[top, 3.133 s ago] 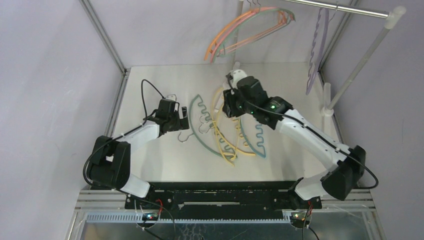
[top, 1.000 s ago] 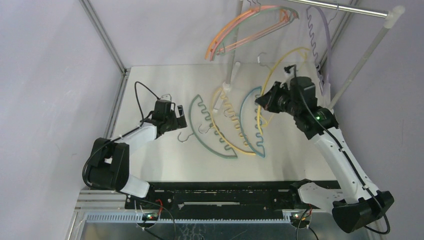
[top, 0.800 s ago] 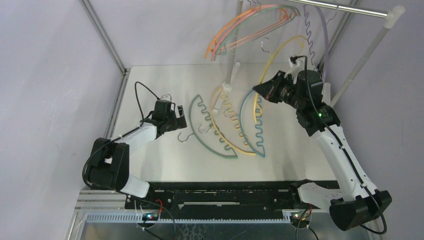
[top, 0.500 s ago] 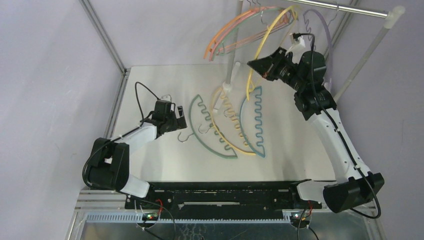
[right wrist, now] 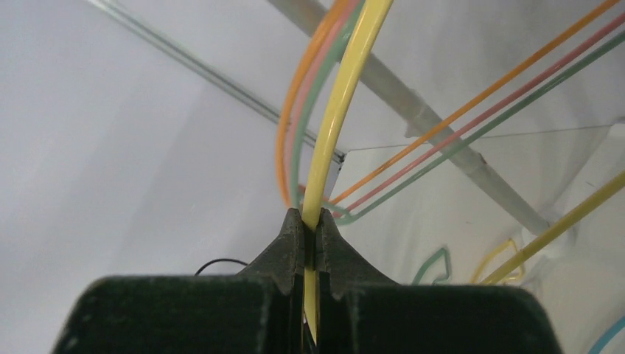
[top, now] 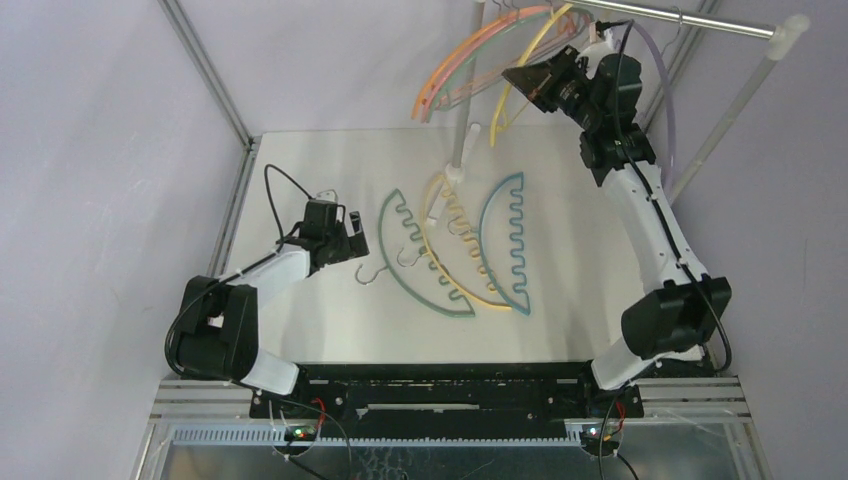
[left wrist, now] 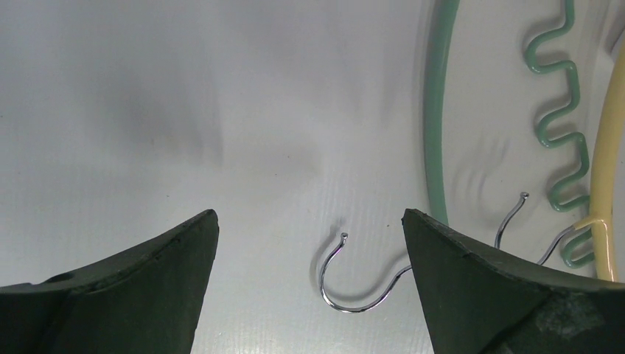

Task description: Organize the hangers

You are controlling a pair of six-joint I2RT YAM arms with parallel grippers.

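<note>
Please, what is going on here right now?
The right pincer is shut on a yellow hanger, held up by the rail where other hangers hang. The left pincer is open above the table, near a metal hook. Three hangers lie on the table.

My right gripper [top: 512, 75] is way up by the rail [top: 690, 17], pinching a yellow hanger [top: 502, 110] right beside the orange and pink hangers [top: 445, 62] hanging there. On the table [top: 300, 160] a green hanger [top: 397, 272], second yellow hanger [top: 478, 297] and blue hanger [top: 484, 235] lie overlapping. My left gripper [top: 357, 240] sits low, near their metal hooks [top: 372, 275].
</note>
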